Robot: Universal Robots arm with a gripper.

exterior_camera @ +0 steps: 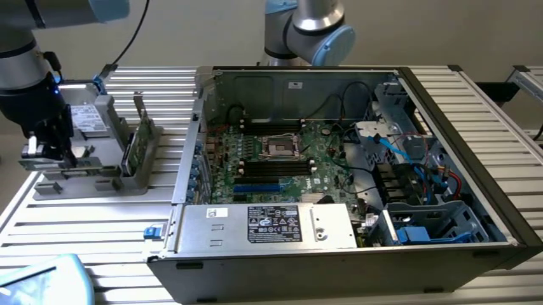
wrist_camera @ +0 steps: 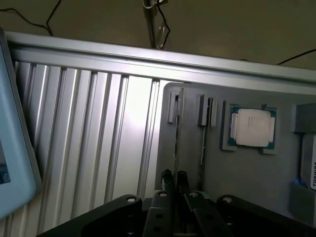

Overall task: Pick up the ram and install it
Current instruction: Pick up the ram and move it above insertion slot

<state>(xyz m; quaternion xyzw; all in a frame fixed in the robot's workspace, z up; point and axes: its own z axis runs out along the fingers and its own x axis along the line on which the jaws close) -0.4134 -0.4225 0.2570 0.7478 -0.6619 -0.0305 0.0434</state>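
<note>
In the wrist view the ram (wrist_camera: 176,133) shows edge-on as a thin dark stick held in my gripper above the grey holder tray (wrist_camera: 247,173). My gripper (wrist_camera: 175,177) sits at the stick's near end, its two black fingertips (wrist_camera: 167,176) pressed close on either side of it. In the exterior view my gripper (exterior_camera: 47,155) hangs over the end of the tray (exterior_camera: 85,184) at the exterior view's left, beside the open computer case (exterior_camera: 475,146). The motherboard's long black memory slots (exterior_camera: 276,166) lie inside the case.
A second thin stick (wrist_camera: 203,143) stands in a slot of the tray, with the square silver processor chip (wrist_camera: 249,127) beyond it. A taller green expansion card (exterior_camera: 134,149) stands upright on the tray. Another arm's base (exterior_camera: 306,28) rises behind the case. A pale blue object (exterior_camera: 38,279) lies at the table's near corner.
</note>
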